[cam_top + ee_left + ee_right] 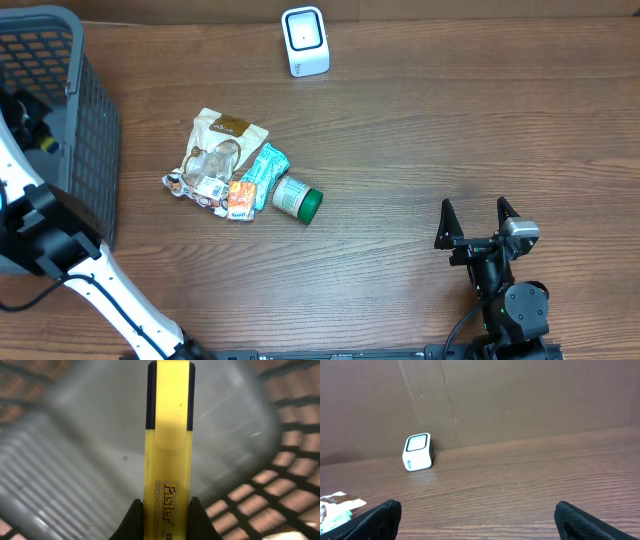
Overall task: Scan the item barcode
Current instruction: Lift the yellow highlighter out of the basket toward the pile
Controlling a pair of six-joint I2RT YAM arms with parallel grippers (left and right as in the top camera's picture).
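The yellow highlighter (169,460) is your item. Your left pincer (167,515) is clamped on its lower barrel, a finger pressed to each side, with the dark-edged end pointing away from the wrist camera. You hold it inside the grey basket (95,130) at the left edge of the surface (450,120); whether it is clear of the basket floor you cannot tell.

The pick looks done, but the scan is not. You have yet to bring the highlighter out of the basket, carry it to the white scanner (305,40) at the far edge, and turn its barcode toward the scanner's window. No barcode shows on the face you can see.

Your right pincer (477,222) stands wide apart and empty, well apart from the scanner. A pile of packets (225,165) and a green-lidded jar (297,198) lie mid-surface, between basket and scanner.
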